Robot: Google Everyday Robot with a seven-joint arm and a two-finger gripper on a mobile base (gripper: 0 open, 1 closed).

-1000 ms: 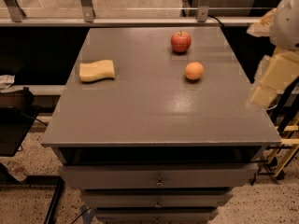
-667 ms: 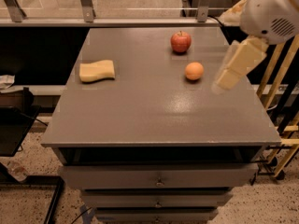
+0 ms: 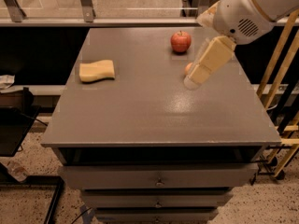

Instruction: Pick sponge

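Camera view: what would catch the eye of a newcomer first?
The white arm reaches in from the upper right, its cream gripper hanging over the grey table, hiding most of an orange fruit. The pale yellow sponge lies apart on the left, and a red apple stands at the back.

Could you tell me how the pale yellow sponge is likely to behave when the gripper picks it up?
The sponge looks soft, with wavy sides, so it will probably squash and weigh little. Lying flat on the table, it should not roll. The gripper hovers away from it, beside the orange.
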